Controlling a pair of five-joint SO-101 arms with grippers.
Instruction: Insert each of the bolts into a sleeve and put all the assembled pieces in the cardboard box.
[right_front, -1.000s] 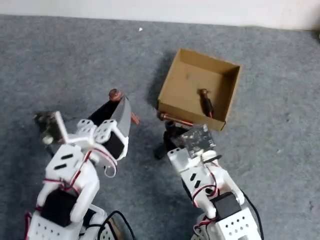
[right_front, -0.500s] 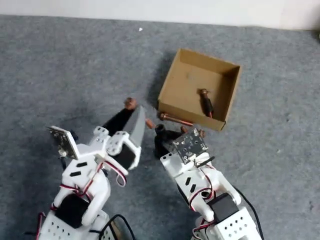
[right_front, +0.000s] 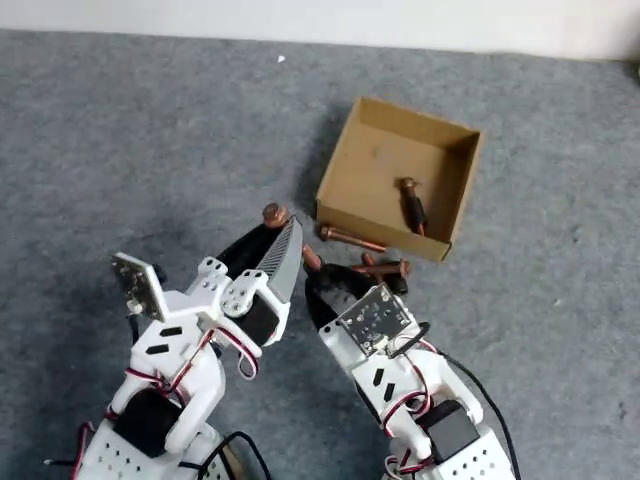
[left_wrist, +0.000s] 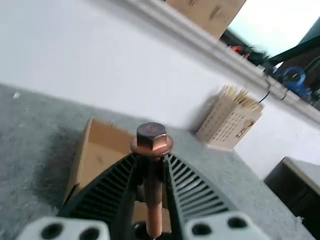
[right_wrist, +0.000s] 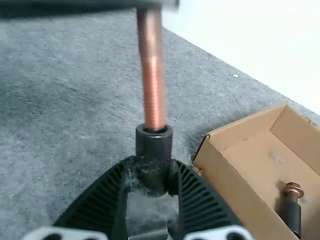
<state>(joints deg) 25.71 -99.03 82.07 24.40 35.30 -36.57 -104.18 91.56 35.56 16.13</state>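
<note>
My left gripper (left_wrist: 150, 162) is shut on a copper bolt (left_wrist: 150, 165), whose hex head (right_front: 273, 213) sticks out beyond the fingertips. In the high view this left gripper (right_front: 282, 238) sits just left of the cardboard box (right_front: 345, 160). My right gripper (right_wrist: 152, 172) is shut on a black sleeve (right_wrist: 154, 142). The bolt's shaft (right_wrist: 151, 85) has its tip in the sleeve's mouth. The right gripper (right_front: 322, 283) is in front of the box. An assembled bolt and sleeve (right_front: 412, 205) lies in the box.
Two loose copper bolts lie on the grey carpet by the box's near wall, one (right_front: 350, 238) along it and one (right_front: 385, 268) just in front. A white wall borders the far side. A small pale slotted box (left_wrist: 227, 122) stands by that wall.
The left arm has swung right with the bolt towards the right gripper. The right gripper has drawn back from the box with the sleeve. The bolt's tip now meets the sleeve.
</note>
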